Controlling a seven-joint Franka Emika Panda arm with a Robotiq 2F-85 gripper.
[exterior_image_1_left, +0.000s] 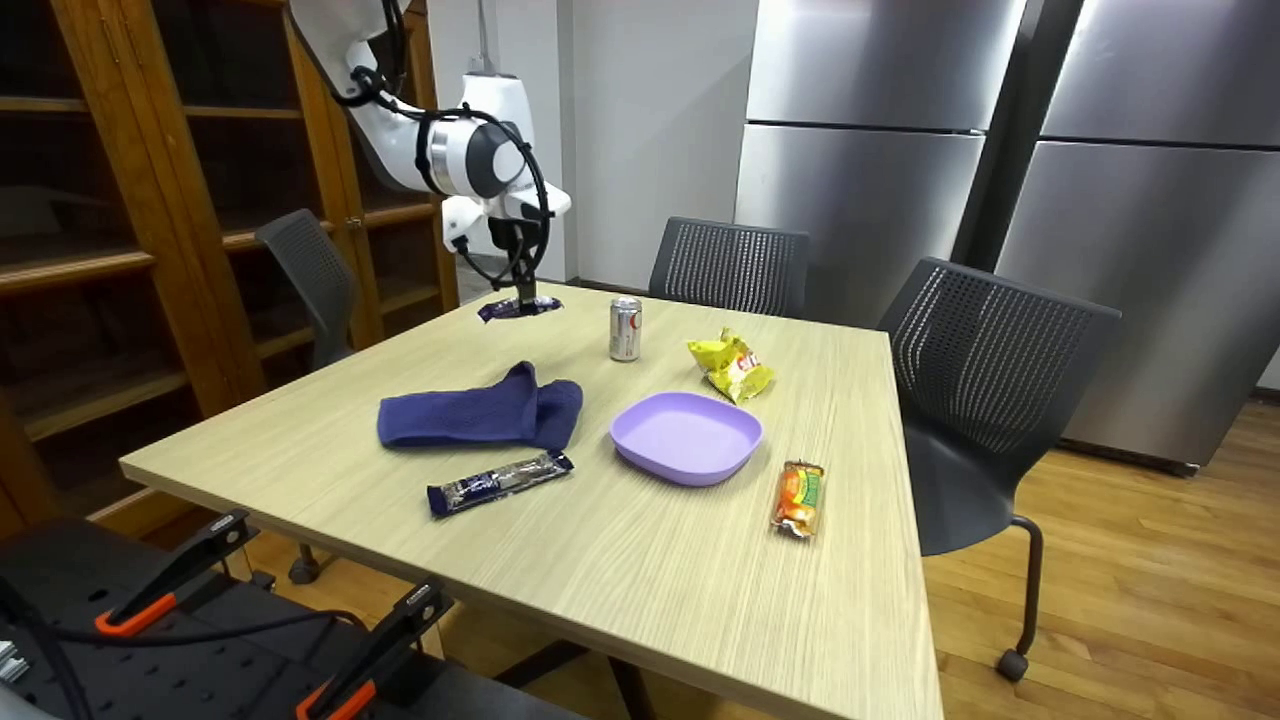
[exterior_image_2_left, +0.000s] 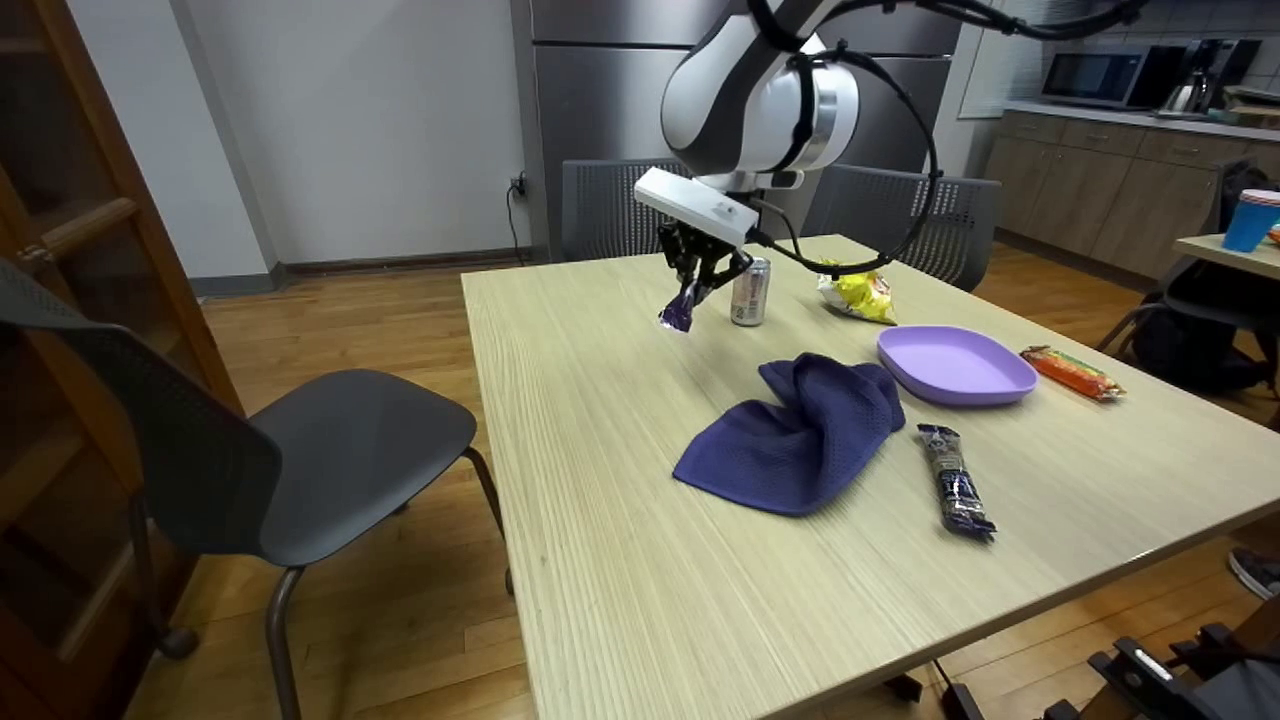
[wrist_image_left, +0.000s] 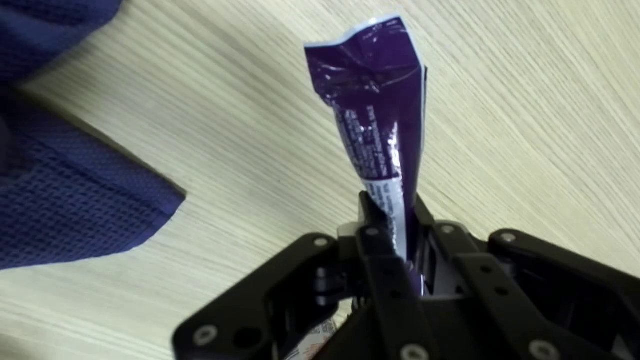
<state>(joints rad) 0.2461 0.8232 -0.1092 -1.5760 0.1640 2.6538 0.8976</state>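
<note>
The black fingers (wrist_image_left: 375, 245) pinched a purple-wrapped bar (wrist_image_left: 380, 130) between them, holding it above the pale, wood-grained tabletop (exterior_image_1_left: 690, 590). In an exterior view the bar stuck out on both sides of the grip; in the wrist view its flat, sealed end pointed away from the fingers, and fine white lettering ran along the wrapper. A silver can (exterior_image_1_left: 626, 330) stood upright near the fingers, with a yellow snack bag (exterior_image_1_left: 733, 367) lying farther off. A rumpled navy cloth (exterior_image_2_left: 800, 440) lay on the tabletop, part of it showing along an edge of the wrist view. Just beside the cloth lay another bar (exterior_image_1_left: 500, 483) in a dark, shiny wrapper. A shallow lilac plate (exterior_image_1_left: 687, 438) with rounded corners sat between the cloth and an orange-red snack pack (exterior_image_1_left: 799, 500). Gray chairs (exterior_image_2_left: 360, 465) stood around the tabletop, and in both exterior views steel refrigerators (exterior_image_1_left: 860, 220) rose behind it.
</note>
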